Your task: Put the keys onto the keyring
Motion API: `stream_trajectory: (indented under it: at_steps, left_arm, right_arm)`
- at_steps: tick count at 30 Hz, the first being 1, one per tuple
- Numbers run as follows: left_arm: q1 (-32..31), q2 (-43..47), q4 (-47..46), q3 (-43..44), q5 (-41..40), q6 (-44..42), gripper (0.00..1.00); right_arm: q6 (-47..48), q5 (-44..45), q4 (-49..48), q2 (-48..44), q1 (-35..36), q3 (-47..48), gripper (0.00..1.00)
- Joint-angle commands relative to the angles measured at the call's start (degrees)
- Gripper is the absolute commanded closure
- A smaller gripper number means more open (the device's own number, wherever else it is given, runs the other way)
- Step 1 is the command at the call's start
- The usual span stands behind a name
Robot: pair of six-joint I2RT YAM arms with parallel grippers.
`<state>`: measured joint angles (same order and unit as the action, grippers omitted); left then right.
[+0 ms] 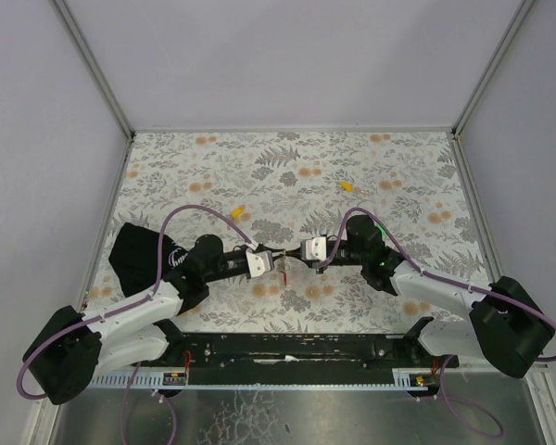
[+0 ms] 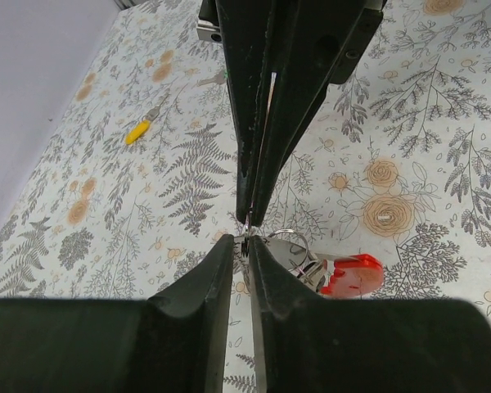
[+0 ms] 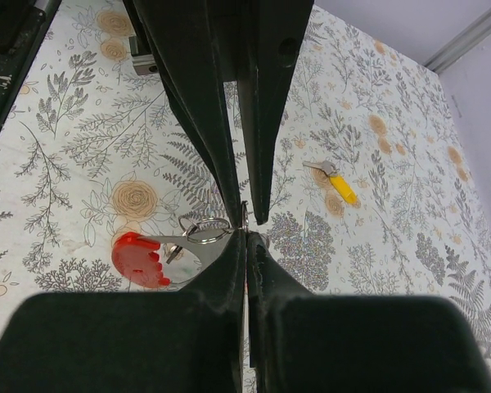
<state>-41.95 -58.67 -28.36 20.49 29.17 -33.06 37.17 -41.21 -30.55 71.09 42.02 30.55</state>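
Keyring (image 3: 173, 244) sits at my shut right claw (image 3: 245, 236); left claw (image 2: 242, 241) nearly closed, on what I cannot tell. Opposing pulls could fling it.

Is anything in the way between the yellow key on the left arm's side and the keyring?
Nothing visible: the yellow key lies alone on the table, beyond the left gripper, which grips the keyring with the right gripper.

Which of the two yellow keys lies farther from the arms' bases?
The yellow key on the right; the left yellow key lies nearer the bases.
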Motion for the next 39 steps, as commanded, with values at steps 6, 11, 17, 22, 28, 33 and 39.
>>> stream_trajectory:
  at_steps: [6,11,17,22,28,33,39]
  left_arm:
    - [0.3,-1.4,-5.3,-0.7,0.7,2.1,0.89]
    - [0.3,-1.6,-5.4,-0.5,0.9,2.2,0.93]
    - [0.3,-1.5,-5.1,-0.3,0.9,2.3,1.0]
    - [0.3,-0.4,-3.5,-0.2,0.1,1.9,1.0]
    - [0.3,0.6,-2.6,-0.2,-1.2,1.7,1.0]
    - [0.3,0.2,-2.3,0.0,-1.8,1.7,1.0]
    - [0.3,0.0,-0.7,0.8,-2.1,2.1,1.0]
  right_arm:
    - [-1.0,-1.9,-4.3,-1.8,0.6,0.3,1.0]
    - [-1.1,-2.0,-4.1,-1.7,0.6,0.3,1.0]
    - [-1.1,-1.8,-3.6,-1.7,0.6,0.3,1.0]
    - [-5.7,3.2,-1.9,-4.0,0.6,0.4,0.85]
    - [-16.5,17.5,8.2,-8.6,0.5,4.0,0.7]
    - [-27.8,33.4,18.2,-10.6,-0.1,8.3,0.55]
    - [-38.5,52.4,28.9,-7.8,-5.3,12.9,0.46]
